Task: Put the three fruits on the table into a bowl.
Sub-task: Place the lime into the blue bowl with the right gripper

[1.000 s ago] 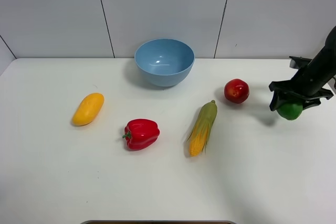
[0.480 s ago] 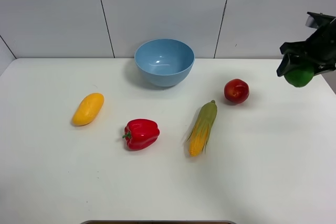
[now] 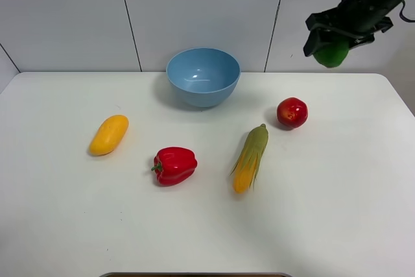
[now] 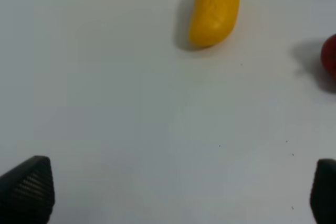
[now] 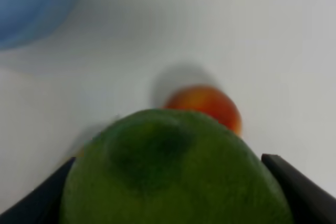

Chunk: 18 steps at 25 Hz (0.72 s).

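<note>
The green fruit is gripped by the right hand, high above the table and well to the right of the bowl. The red fruit and mango lie on the table; the left hand is spread empty near the mango. The glossy skins are judged stiff but slippery, best clasped across the widest girth.

Lighting: bright, even, from above; white table near overexposed.
Shadows: soft, short, beside mango, bell pepper, corn cob, red fruit.
Glare: small highlights inside blue bowl.
Exterior view: sharp.
Right wrist view: green fruit close and blurred, background soft.
Left wrist view: slightly soft.
</note>
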Available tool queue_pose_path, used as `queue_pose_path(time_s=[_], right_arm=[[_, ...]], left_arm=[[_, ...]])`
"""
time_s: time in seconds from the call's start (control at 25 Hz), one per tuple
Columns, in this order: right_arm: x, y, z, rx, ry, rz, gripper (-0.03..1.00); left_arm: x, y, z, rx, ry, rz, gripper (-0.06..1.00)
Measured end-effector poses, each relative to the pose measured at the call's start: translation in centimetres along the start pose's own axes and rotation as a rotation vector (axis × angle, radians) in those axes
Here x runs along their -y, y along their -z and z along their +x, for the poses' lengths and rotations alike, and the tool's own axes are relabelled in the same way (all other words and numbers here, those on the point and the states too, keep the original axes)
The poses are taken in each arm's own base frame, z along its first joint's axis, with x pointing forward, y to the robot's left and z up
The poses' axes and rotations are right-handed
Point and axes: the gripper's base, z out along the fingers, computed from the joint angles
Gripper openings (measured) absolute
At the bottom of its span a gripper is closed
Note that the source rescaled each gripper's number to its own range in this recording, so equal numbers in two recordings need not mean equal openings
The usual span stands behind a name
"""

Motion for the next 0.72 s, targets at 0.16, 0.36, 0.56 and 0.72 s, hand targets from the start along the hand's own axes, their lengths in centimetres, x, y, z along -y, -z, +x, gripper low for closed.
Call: queue_pose_path(time_s=[0.16, 0.36, 0.56, 0.72], right_arm=[[-3.6, 0.0, -1.3, 0.080, 0.092, -0.013, 0.00], [-6.6, -2.8, -2.5, 0.101, 0.158, -0.046, 0.00], [-8.4, -7.1, -3.6, 0.117, 0.190, -0.064, 0.00], [-9.6, -10.3, -4.7, 0.152, 0.210, -0.072, 0.00]], left_arm=[[0.0, 0.0, 0.0, 0.000, 0.000, 0.000, 1.00], [0.0, 0.0, 0.0, 0.000, 0.000, 0.000, 1.00], [0.0, 0.0, 0.0, 0.000, 0.000, 0.000, 1.00], [0.0, 0.0, 0.0, 0.000, 0.000, 0.000, 1.00]])
